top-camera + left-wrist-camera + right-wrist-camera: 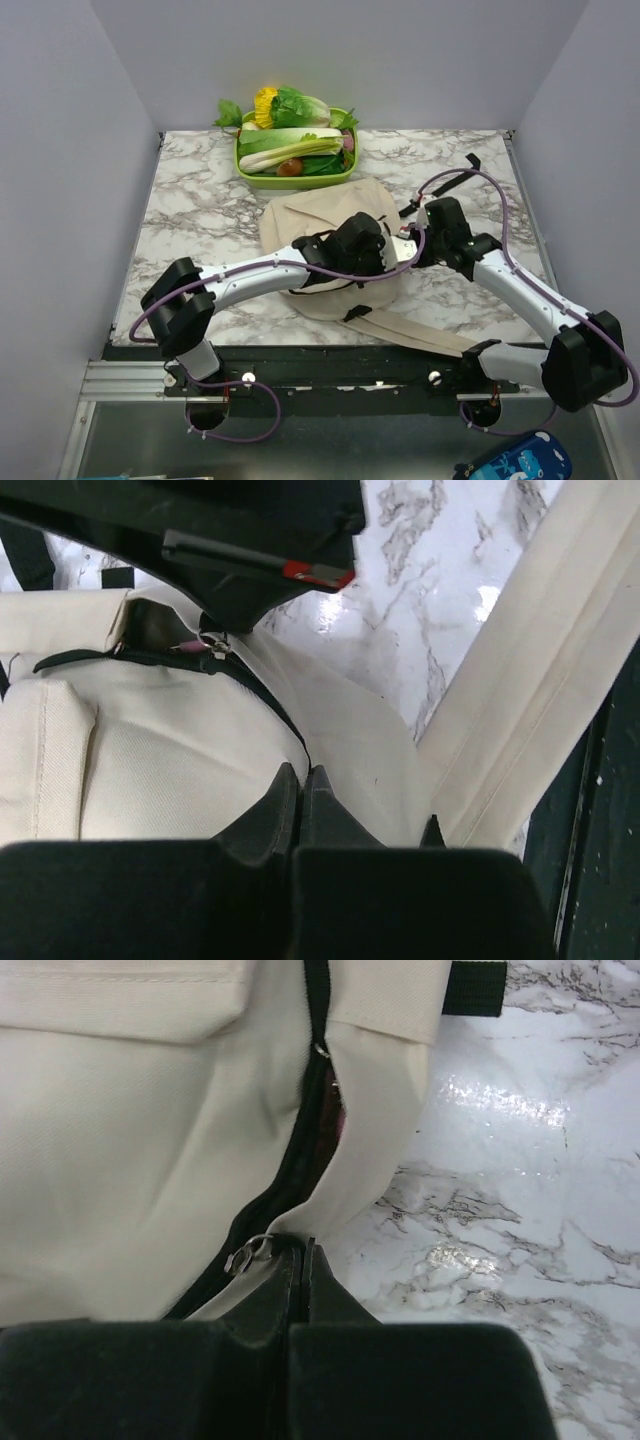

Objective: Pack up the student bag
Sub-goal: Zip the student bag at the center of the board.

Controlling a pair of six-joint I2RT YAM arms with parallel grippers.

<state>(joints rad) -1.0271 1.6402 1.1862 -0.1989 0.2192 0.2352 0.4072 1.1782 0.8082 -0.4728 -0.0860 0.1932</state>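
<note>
Your bag (300, 215) lay flat in the middle of the marble table (200, 210), a little toward the near edge, with both arms bent in over it from either side. One wide strap (420, 335) trailed off toward the near right, reaching the table's edge. Your left gripper (300, 785) had its fingers pressed together with no gap, low over the cream cloth near that strap. You could not tell from its camera whether any fold was caught between them. Just beyond it, the bag's zip (150, 658) ran across the top seam, and the right gripper hung close above that spot. Your right gripper (300, 1260) was also closed tight, its tips sitting right at the edge of the zip where the cloth parted. A small metal pull (245, 1252) lay just beside the left finger, touching or nearly so. Whether the fingers pinched the flap or only rested on it could not be made out. The zip stood partly undone there, and something dark reddish showed in the gap. At the far edge of the table sat a green tray (295, 183) heaped with leafy vegetables (290, 140), well apart from the grippers.
</note>
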